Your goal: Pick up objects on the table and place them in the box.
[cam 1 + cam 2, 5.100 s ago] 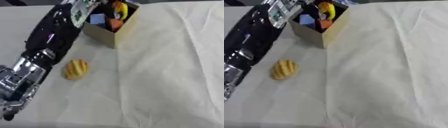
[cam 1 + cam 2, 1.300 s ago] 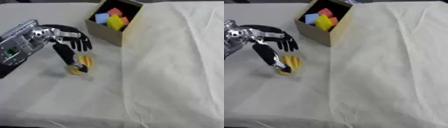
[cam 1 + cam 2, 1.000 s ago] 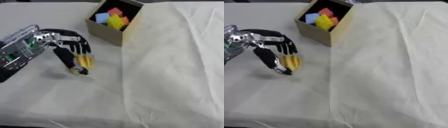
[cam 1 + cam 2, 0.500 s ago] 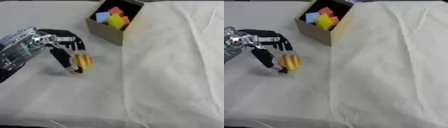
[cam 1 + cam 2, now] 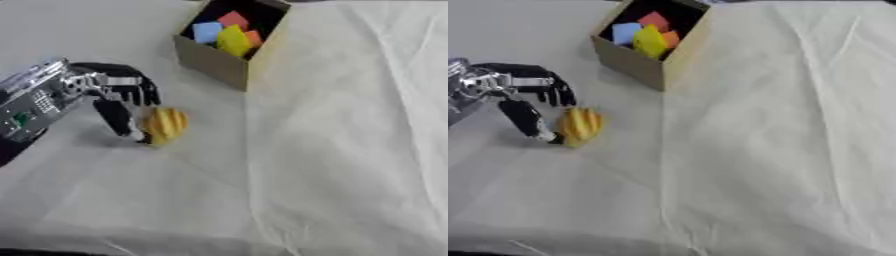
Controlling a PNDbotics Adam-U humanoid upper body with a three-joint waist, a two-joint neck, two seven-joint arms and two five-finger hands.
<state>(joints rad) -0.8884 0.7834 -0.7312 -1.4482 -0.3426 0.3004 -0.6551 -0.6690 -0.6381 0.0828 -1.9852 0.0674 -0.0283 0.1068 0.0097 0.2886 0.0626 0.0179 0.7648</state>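
While draped from edge to edge over the table, cream cloth point(image 5: 350, 150) shows long creases running top to bottom, with one fold line passing just right of the box. Next in size, left arm point(image 5: 35, 107), silver and black, comes in from the left edge and lies low over the cloth. Then open cardboard box point(image 5: 229, 60), standing upright near the top centre, one corner turned toward the camera; holds coloured blocks inside: a blue one point(image 5: 206, 31), a yellow one point(image 5: 233, 41), a red one point(image 5: 233, 19) and an orange one point(image 5: 255, 37), packed close together against the dark interior. Below and left of the box, left hand point(image 5: 122, 95), black, fingers curved down over the top of the object and thumb reaching down along its left side, so partly closed around it rather than spread. Smallest, yellow ridged object point(image 5: 580, 125), rounded and ribbed like a small toy croissant, resting on the cloth well apart from the box, touched at its lower left by the thumb tip and at its upper edge by the fingers. Right hand out of both views.
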